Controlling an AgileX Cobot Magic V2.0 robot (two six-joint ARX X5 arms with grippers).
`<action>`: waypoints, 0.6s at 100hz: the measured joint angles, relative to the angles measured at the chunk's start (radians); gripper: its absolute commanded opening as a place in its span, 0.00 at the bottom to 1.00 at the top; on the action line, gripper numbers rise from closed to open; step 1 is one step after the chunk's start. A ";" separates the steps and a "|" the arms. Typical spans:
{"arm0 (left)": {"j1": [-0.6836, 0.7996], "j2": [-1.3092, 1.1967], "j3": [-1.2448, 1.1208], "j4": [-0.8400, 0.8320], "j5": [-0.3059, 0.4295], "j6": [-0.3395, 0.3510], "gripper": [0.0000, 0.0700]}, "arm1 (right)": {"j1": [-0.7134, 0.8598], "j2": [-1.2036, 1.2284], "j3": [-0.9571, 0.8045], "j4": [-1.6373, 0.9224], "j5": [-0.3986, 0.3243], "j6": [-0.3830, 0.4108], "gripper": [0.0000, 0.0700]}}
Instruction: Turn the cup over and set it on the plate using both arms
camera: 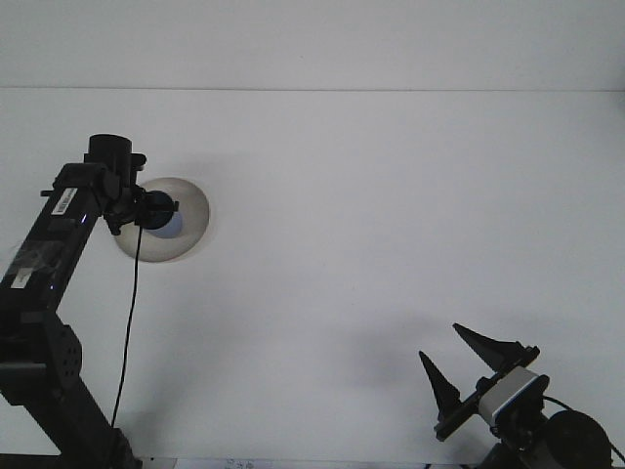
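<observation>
While the left gripper [156, 209] is holding the blue cup [172, 223] over the plate [191, 211], release is remaining; the right gripper [467, 364] is idling wide.

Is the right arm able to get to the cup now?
Probably not easily. The right gripper sits low at the near right with open jaws, far from the cup on the plate, and the left gripper crowds the cup.
</observation>
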State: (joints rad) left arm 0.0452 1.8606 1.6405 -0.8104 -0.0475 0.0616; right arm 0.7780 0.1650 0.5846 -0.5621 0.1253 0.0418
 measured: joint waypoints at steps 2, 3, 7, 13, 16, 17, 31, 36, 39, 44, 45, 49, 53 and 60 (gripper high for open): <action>0.000 0.000 0.000 0.000 0.000 -0.001 0.11 | 0.000 0.000 0.000 0.000 0.003 0.000 0.66; 0.000 0.000 0.000 0.000 0.001 -0.002 0.13 | 0.000 0.000 0.000 0.000 0.002 0.000 0.67; 0.000 0.000 0.000 0.000 0.002 -0.007 0.28 | 0.000 0.000 0.000 -0.001 0.003 0.000 0.66; 0.000 0.001 0.000 -0.002 0.002 -0.016 0.53 | 0.000 0.000 0.000 -0.001 0.003 0.000 0.66; 0.000 0.001 0.000 -0.002 0.001 -0.022 0.64 | 0.000 0.000 0.000 -0.001 0.003 0.000 0.66; 0.000 0.001 0.000 -0.002 0.001 -0.024 0.67 | 0.000 0.000 0.000 -0.001 0.003 0.000 0.66; 0.000 0.006 0.027 -0.033 0.001 -0.038 0.79 | 0.000 0.000 0.000 -0.001 0.005 0.000 0.66; 0.000 0.007 0.052 -0.048 0.002 -0.048 0.79 | 0.000 0.000 0.000 -0.001 0.005 0.000 0.66; 0.000 0.007 0.071 -0.059 0.002 -0.054 0.79 | 0.000 0.000 0.000 -0.001 0.005 0.000 0.67; 0.000 0.007 0.111 -0.088 0.002 -0.062 0.79 | 0.000 0.000 0.000 -0.001 0.005 0.000 0.66; 0.000 0.007 0.119 -0.094 0.002 -0.063 0.79 | 0.000 0.000 0.000 -0.001 0.005 0.000 0.66; 0.000 0.006 0.151 -0.114 0.002 -0.069 0.78 | 0.000 0.000 0.000 -0.001 0.005 0.000 0.66; 0.000 0.004 0.180 -0.135 0.002 -0.076 0.78 | 0.000 0.000 0.000 -0.001 0.005 0.000 0.67; 0.000 -0.013 0.219 -0.159 0.002 -0.083 0.78 | 0.000 0.000 0.000 -0.001 0.005 0.000 0.66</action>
State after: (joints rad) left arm 0.0452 1.8473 1.8595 -0.9691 -0.0460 -0.0216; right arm 0.7780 0.1650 0.5846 -0.5632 0.1307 0.0418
